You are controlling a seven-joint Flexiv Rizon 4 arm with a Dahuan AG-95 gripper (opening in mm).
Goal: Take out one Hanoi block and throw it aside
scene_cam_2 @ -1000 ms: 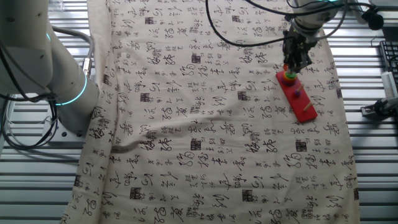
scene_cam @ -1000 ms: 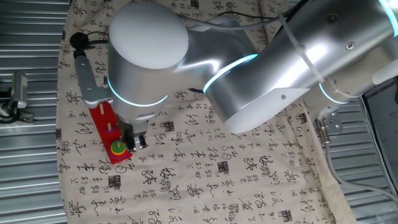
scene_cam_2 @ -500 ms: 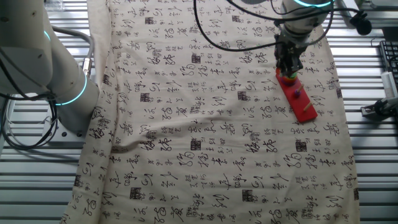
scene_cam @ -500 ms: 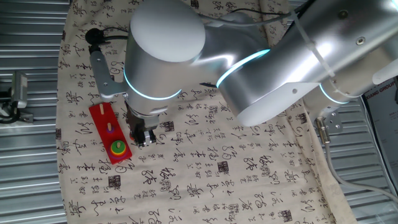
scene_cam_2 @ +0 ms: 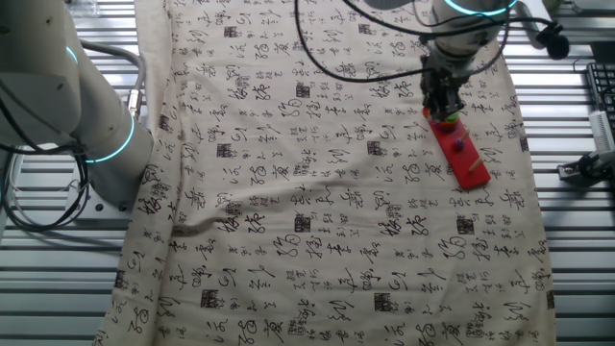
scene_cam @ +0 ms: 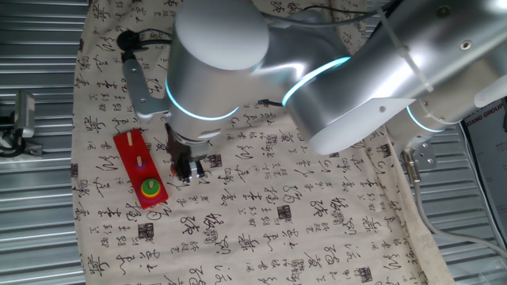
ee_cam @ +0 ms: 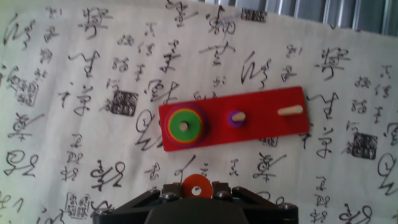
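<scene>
Claw (scene_cam: pixel 185 172) has shifted further right of the long red rectangular peg board (scene_cam: pixel 139 169) than half a second ago. It pinches the small flat orange-red Hanoi block (ee_cam: pixel 194 185) with a centre hole. Green-topped disc stack (ee_cam: pixel 185 126) stays on the board's end peg. Tabletop carries a cream cloth printed with black calligraphy (scene_cam_2: pixel 317 183); ribbed metal surface (scene_cam: pixel 36 198) surrounds it.
</scene>
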